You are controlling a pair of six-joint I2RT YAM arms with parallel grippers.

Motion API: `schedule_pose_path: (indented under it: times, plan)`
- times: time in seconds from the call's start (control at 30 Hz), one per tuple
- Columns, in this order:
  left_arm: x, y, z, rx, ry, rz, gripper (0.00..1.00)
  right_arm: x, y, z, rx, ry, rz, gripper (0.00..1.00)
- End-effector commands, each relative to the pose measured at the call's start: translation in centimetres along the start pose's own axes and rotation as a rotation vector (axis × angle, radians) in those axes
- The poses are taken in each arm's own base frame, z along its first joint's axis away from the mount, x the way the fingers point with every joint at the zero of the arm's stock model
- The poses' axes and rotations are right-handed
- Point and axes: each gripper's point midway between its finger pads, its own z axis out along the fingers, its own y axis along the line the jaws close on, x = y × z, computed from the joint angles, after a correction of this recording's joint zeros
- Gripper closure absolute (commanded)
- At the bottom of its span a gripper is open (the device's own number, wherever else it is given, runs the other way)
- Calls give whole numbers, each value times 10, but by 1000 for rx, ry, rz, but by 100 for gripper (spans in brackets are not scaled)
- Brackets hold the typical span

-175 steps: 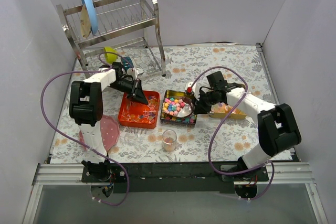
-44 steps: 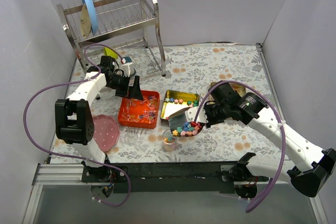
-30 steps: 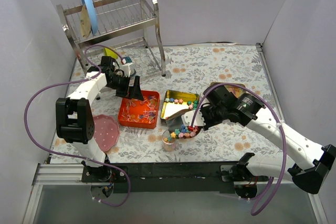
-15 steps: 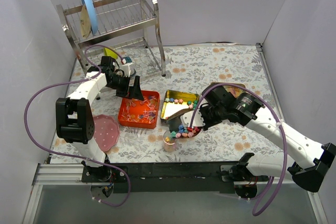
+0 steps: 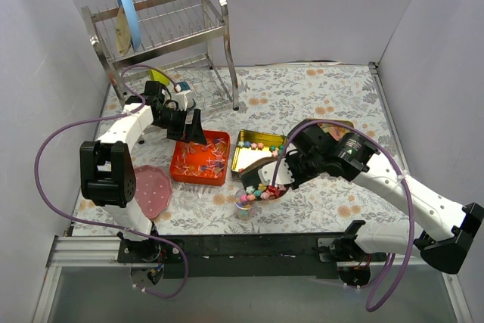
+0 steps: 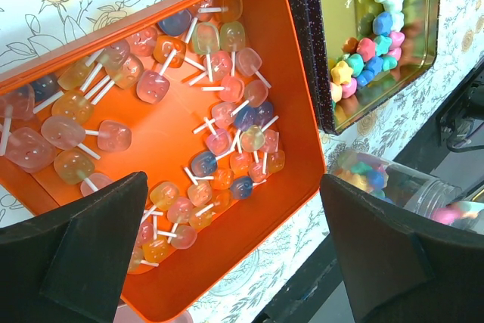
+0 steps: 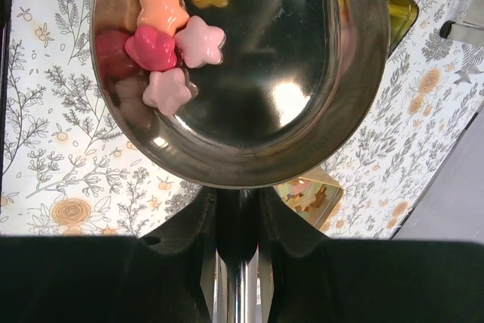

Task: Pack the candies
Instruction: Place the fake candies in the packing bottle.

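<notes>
The right gripper [image 7: 236, 221] clamps the handle of one steel scoop [image 7: 302, 73]; ahead of it several star candies [image 7: 200, 41] lie in the bowl. The left gripper [image 6: 233, 187] gapes wide, empty, above one orange tray [image 6: 162, 130] of dozens of lollipops [image 6: 155, 85]; right of it, one gold tin [image 6: 344, 13] and one clear cup [image 6: 393, 179] hold star candies.

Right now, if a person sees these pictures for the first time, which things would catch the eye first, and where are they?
The shiny oval metal scoop, held by the right gripper at the front centre, tips pastel star-shaped candies over a small clear cup. Just left of it, the bright orange rectangular tray is full of translucent lollipops on white sticks, with the open left gripper above it.
</notes>
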Motion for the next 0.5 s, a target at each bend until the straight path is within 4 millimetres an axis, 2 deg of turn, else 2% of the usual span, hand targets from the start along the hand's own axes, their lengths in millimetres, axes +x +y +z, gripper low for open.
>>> schedule_pose_path:
  times: [0.0, 0.47]
  plan:
    - [-12, -6, -8, 18, -44, 31, 2, -6, -11, -13, 39, -2, -42, 99]
    - [-16, -10, -9, 43, -52, 45, 2, -4, -11, -22, 39, 58, -98, 99]
